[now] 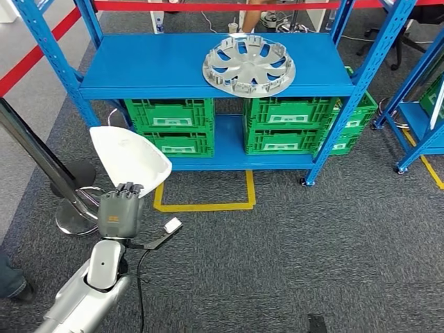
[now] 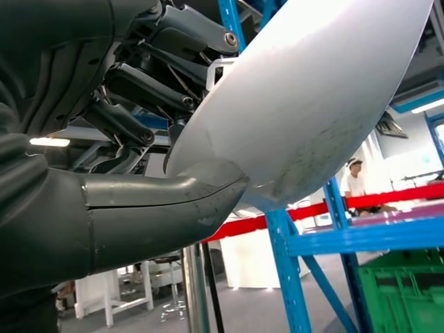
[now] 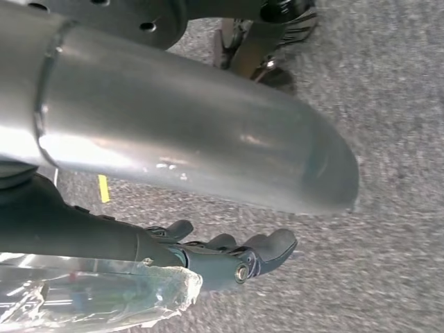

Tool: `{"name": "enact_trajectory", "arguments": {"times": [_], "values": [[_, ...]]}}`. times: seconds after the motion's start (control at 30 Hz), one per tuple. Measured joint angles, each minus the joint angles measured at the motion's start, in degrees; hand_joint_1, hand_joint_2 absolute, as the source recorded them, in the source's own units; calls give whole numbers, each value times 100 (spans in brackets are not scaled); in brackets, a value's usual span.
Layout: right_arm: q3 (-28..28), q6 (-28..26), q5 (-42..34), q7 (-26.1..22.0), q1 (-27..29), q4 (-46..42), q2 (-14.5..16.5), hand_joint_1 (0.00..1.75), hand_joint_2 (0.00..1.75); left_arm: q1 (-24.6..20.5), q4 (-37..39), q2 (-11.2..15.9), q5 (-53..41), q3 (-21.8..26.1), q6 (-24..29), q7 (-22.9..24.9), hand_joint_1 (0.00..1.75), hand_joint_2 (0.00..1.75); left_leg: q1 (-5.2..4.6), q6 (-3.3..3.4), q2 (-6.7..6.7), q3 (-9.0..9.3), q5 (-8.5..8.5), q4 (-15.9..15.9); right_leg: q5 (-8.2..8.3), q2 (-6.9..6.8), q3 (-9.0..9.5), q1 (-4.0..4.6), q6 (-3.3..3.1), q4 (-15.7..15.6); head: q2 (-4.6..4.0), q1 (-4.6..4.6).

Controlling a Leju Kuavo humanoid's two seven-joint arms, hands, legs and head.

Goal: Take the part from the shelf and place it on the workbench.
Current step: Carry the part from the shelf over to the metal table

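one left hand fingers gripping white part, right hand fingers spread, holding nothing

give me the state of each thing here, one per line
white part: held up by the left hand, off the shelf
left hand: gripping the white part
right hand: holding nothing, fingers loosely apart, above the carpet
wheel cover: lying flat on the top shelf
green crates: stacked on the lower shelf
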Motion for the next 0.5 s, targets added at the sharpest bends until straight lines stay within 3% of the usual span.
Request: {"name": "enact_trajectory", "arguments": {"times": [0.03,0.1,0.17,0.2,0.23,0.27,0.3,0.37,0.4,0.43,0.47,0.5], "values": [[1,26,15,2,-8,-2,-1,0,0,14,-3,-1,0,22,0,-27,175,175,-10,-8,0,-81,65,12,127,-1,297,26,-40,-376,0,1],[3,62,42,7,-31,-9,-4,0,0,38,-21,-4,0,88,1,-80,175,175,-28,-39,4,-191,184,37,70,-5,905,70,-100,-1258,0,-6],[6,95,60,10,-39,-14,-5,0,0,58,-38,-14,0,154,3,-131,175,175,-22,-84,17,-236,312,35,-29,1,1119,99,-119,-1677,0,-11],[7,109,65,14,-33,-13,-4,0,0,72,-40,-17,0,183,5,-154,175,175,-14,-109,21,-259,364,28,13,-1,1077,89,-142,-1700,-1,-11],[8,118,68,17,-30,-12,-4,0,0,87,-41,-21,0,210,6,-168,175,175,-8,-146,13,-290,312,51,81,-8,1022,80,-179,-1705,-1,-8],[8,124,69,21,-33,-13,-4,0,0,100,-42,-24,0,236,7,-177,175,175,2,-189,4,-343,136,160,161,-17,966,68,-226,-1715,-1,-15],[8,129,71,24,-35,-13,-4,0,0,112,-42,-23,0,256,8,-179,175,175,20,-236,-5,-413,-144,376,252,-26,892,55,-267,-1721,-1,-25],[10,136,71,25,-38,-16,-4,0,0,127,-43,-23,0,278,9,-179,175,175,83,-322,-11,-554,-762,1107,415,-28,697,61,-295,-1695,0,-44],[11,139,71,25,-34,-16,-4,0,0,139,-43,-23,0,285,9,-179,175,175,116,-356,-11,-588,-900,1472,490,-29,587,61,-287,-1675,0,-47],[12,139,71,25,-32,-16,-5,0,0,150,-43,-23,0,292,9,-179,175,175,149,-385,-11,-569,-890,1724,561,-30,472,59,-276,-1649,0,-45],[12,139,71,25,-32,-16,-5,0,0,159,-43,-23,0,299,9,-179,175,175,181,-410,-11,-476,-760,1809,628,-31,348,56,-261,-1615,0,-46],[12,140,71,25,-34,-16,-6,0,0,163,-43,-25,0,305,9,-179,175,175,211,-428,-11,-291,-589,1688,693,-30,224,53,-244,-1575,0,-46]]}}
